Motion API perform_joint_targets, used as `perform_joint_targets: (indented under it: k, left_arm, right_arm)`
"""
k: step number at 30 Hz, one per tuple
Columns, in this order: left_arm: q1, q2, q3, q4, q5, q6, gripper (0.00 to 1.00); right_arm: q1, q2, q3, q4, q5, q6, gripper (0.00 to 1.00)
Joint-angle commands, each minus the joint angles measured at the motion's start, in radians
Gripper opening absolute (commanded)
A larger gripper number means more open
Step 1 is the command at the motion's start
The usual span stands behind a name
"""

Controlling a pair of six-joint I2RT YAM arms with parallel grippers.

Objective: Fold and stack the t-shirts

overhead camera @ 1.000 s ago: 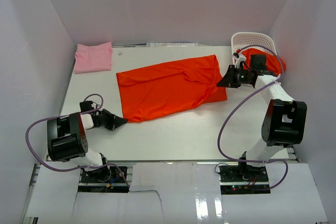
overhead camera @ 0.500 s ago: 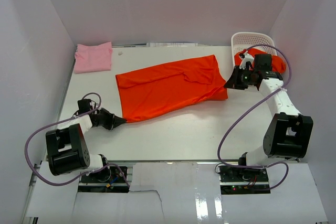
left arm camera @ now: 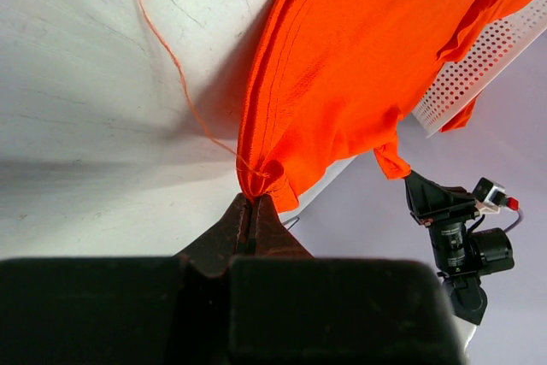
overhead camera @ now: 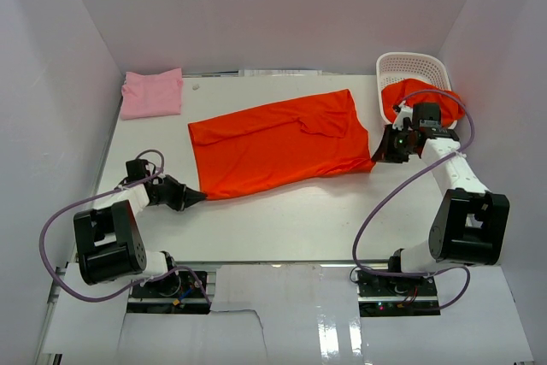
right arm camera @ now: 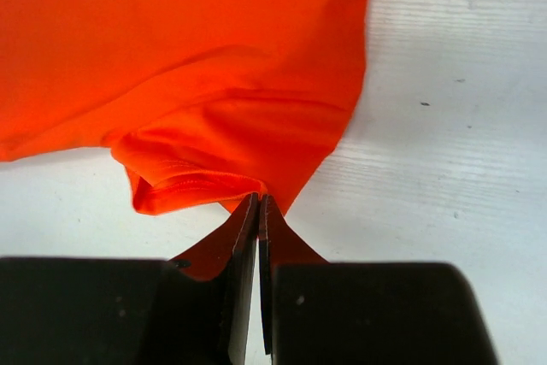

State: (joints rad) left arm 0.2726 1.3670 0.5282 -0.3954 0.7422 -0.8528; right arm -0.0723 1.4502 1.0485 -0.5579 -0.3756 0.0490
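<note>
An orange-red t-shirt (overhead camera: 278, 144) lies stretched across the middle of the white table, slanting from near left to far right. My left gripper (overhead camera: 200, 197) is shut on its near left corner (left arm camera: 256, 184), low at the table. My right gripper (overhead camera: 377, 156) is shut on its right corner (right arm camera: 256, 187), pinching a folded hem. A light pink t-shirt (overhead camera: 152, 92) lies folded at the far left. More orange-red cloth (overhead camera: 423, 91) spills out of the white basket (overhead camera: 412, 66).
The white lattice basket stands at the far right corner, just behind my right arm. White walls close in the table on three sides. A loose orange thread (left arm camera: 175, 66) trails from the shirt's corner over the table.
My right gripper has pulled the shirt's right corner rightward and toward me, drawing the cloth flatter. The left gripper has held its corner nearly still.
</note>
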Motion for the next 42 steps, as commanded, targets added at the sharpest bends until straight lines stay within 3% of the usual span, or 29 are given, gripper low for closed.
perform_joint_targets:
  k: [1, 12, 20, 29, 42]
  left_arm:
    - [0.0, 0.01, -0.005, -0.017, 0.019, 0.011, 0.0]
    - [0.043, 0.037, -0.043, 0.007, 0.048, 0.006, 0.0]
    - [0.05, 0.007, -0.039, -0.003, 0.046, 0.008, 0.0]
    - [0.05, 0.01, 0.016, -0.011, 0.051, -0.015, 0.0]
    - [0.048, 0.035, 0.104, -0.011, 0.014, -0.052, 0.0]
  right_arm:
    - [-0.026, -0.004, -0.011, 0.027, 0.067, 0.026, 0.08]
    - [-0.133, -0.001, -0.082, 0.125, 0.06, 0.103, 0.08]
    - [-0.135, -0.042, -0.094, 0.147, -0.003, 0.098, 0.08]
    - [-0.112, -0.007, -0.009, 0.128, -0.091, 0.084, 0.08]
    - [-0.103, 0.078, 0.179, 0.122, -0.078, 0.084, 0.08]
